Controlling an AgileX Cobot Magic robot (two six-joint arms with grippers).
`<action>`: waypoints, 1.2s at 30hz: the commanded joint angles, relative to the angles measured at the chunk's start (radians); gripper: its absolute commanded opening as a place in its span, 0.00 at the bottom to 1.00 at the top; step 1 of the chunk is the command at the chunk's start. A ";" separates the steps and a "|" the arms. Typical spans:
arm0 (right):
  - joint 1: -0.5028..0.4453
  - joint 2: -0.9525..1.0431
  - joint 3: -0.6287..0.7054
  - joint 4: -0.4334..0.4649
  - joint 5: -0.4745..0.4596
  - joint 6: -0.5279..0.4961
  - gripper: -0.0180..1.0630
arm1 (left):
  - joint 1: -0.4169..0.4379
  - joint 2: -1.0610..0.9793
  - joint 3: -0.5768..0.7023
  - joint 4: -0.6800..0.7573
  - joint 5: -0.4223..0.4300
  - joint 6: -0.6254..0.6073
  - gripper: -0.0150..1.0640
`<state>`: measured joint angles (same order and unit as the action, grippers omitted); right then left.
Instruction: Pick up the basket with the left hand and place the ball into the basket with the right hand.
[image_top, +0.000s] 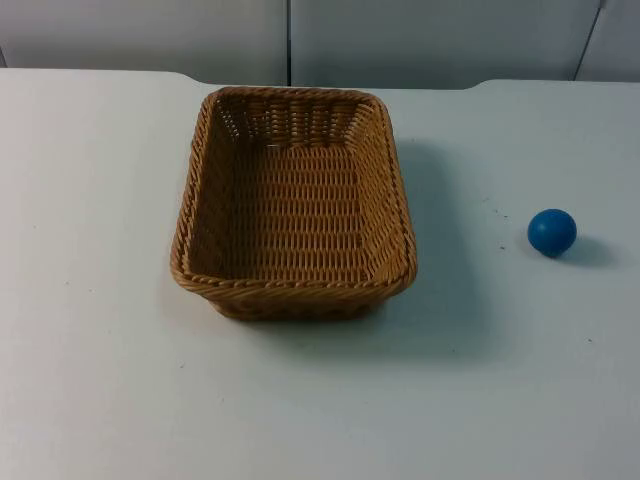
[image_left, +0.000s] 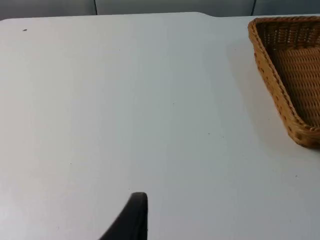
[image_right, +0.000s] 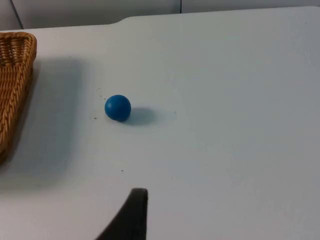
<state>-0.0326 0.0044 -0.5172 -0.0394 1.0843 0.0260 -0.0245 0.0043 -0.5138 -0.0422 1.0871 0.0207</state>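
Observation:
A brown wicker basket (image_top: 290, 286) stands with nothing in it on the white table, a little left of centre in the top view. A small blue ball (image_top: 552, 232) rests on the table to the basket's right, well apart from it. My left gripper (image_left: 136, 212) hovers over bare table, and a corner of the basket (image_left: 272, 82) lies some way off from it. My right gripper (image_right: 135, 210) hangs above the table with the ball (image_right: 118, 107) ahead of it and the basket's edge (image_right: 15, 85) off to one side. Neither gripper holds anything.
The white table (image_top: 100, 350) ends at a grey partition wall (image_top: 400, 40) just behind the basket. Open table surface lies all round the basket and the ball.

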 joint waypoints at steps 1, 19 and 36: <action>-0.006 -0.004 0.009 -0.009 -0.006 0.001 0.99 | -0.007 0.004 0.000 -0.013 -0.012 -0.006 0.99; -0.006 -0.004 0.009 -0.008 -0.006 0.005 0.99 | -0.018 0.826 -0.291 -0.113 -0.534 0.036 0.99; -0.006 -0.004 0.009 -0.020 -0.006 0.024 0.99 | -0.263 1.458 -0.451 -0.166 -0.886 0.024 0.99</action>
<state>-0.0332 0.0044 -0.5172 -0.0541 1.0843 0.0475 -0.2680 1.4106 -0.9553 -0.1874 0.2775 0.0786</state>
